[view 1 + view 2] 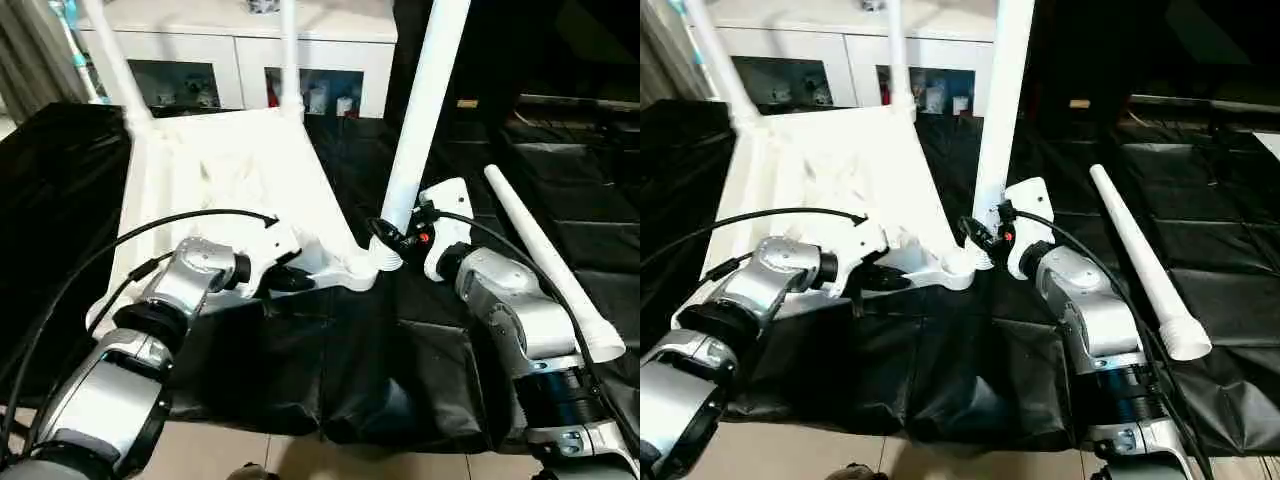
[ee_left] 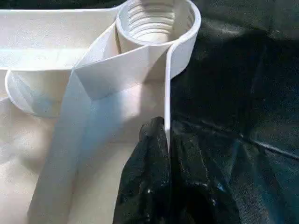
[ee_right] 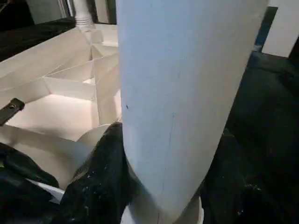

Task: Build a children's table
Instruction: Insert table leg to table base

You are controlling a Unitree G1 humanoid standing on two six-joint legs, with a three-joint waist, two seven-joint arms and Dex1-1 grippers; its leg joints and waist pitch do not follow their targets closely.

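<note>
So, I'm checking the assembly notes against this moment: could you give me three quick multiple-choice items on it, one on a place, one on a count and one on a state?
1. Where does the loose leg lie?
A. Across the table top
B. On the floor
C. On the black cover, beside the robot's right arm

2. How many legs stand at the table top's far corners?
A. One
B. Two
C. Four

3. What is the left gripper doing?
A. Shut on the table top's rim
B. Open above the table top
C. Shut on a leg

Answers:
1 C: the loose leg rests on the black cover.
2 B: two far legs rise from the table top; the right gripper holds a third leg.
3 A: the left gripper pinches the rim.
</note>
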